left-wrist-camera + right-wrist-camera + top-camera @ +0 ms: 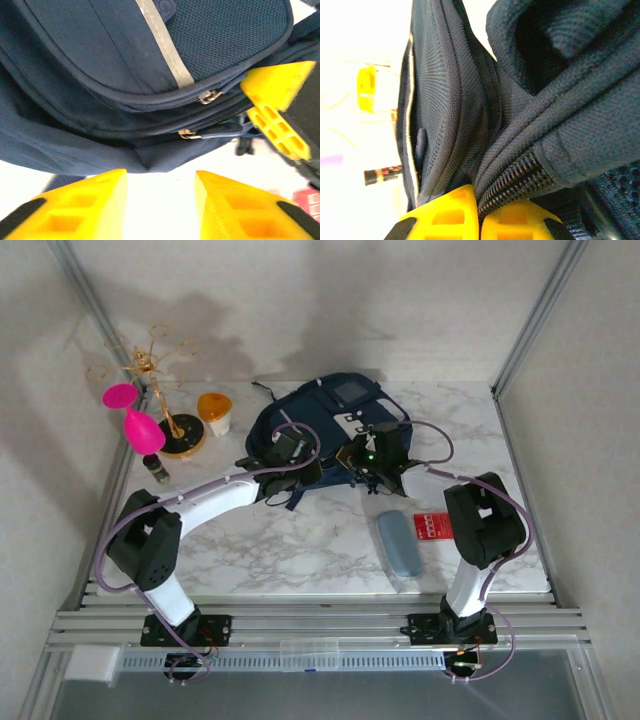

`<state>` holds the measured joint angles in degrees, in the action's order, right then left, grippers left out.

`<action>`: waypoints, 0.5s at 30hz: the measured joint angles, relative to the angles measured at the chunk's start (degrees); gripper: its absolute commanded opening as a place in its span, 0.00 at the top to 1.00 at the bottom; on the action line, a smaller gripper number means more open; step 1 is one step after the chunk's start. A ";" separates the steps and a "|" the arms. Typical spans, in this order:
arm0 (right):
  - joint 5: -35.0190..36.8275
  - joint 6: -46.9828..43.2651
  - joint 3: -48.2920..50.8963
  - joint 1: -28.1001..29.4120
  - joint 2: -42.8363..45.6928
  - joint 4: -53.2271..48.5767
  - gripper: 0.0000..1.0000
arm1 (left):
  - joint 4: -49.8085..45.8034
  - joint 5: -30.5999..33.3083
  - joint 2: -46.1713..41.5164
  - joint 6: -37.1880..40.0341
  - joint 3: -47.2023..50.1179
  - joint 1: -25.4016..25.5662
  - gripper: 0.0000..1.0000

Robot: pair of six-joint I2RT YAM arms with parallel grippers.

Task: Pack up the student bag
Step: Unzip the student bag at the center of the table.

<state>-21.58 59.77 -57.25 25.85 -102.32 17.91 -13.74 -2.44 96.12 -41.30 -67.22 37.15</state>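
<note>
Nearest my side, a blue-grey case (400, 543) and a flat red packet (430, 527) lie out on the marble table (300, 550), near the right arm's elbow and well apart from the bag. I judge these are waiting to go in, so the packing proper is not yet begun.

Past them, both claws work the near edge of the student bag (325, 425). The left gripper (159, 175) is released, with bare table showing between its yellow fingers and nothing held. The right gripper (479, 200) is clenched, pinching the bag's fabric right beside a zip track.

From the left wrist, two zip pulls (207, 96) sit on tracks that look closed, so my reading is that opening the bag comes first. I cannot see inside it.

The bag lies flat at mid-table, towards the back, front panel up. Its long axis runs roughly left to right, the right end tilted slightly away from me, the zipped edge and loose straps facing the arms.

Farther left stand a small dark bottle (158, 468), a pink goblet (135, 415), an orange cup (214, 412) and a gold wire stand (150, 370).
</note>
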 measured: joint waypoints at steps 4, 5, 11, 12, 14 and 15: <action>-0.37 6.05 3.10 0.00 2.58 5.03 1.00 | 4.15 0.09 -0.50 -7.10 2.21 0.37 0.58; -0.50 7.37 3.69 0.00 3.15 5.79 1.00 | 5.70 0.24 -0.50 -8.28 3.21 0.37 0.59; -0.59 16.46 7.13 0.07 5.18 11.45 1.00 | 15.43 0.59 -1.62 -11.34 10.14 0.15 0.66; -0.52 17.84 7.56 0.07 5.29 12.41 1.00 | 16.50 0.61 -2.03 -11.28 10.95 0.07 0.68; -0.44 19.96 7.89 0.09 5.40 13.88 1.00 | 18.05 0.28 -2.58 -11.13 11.78 -0.50 0.68; -0.11 20.63 7.87 0.20 5.46 14.38 1.00 | 18.58 0.02 -2.80 -10.99 11.96 -0.81 0.68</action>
<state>-21.69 80.40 -49.39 26.04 -96.86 32.29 4.84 -2.42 93.32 -52.29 -55.27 36.34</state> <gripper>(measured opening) 0.053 0.322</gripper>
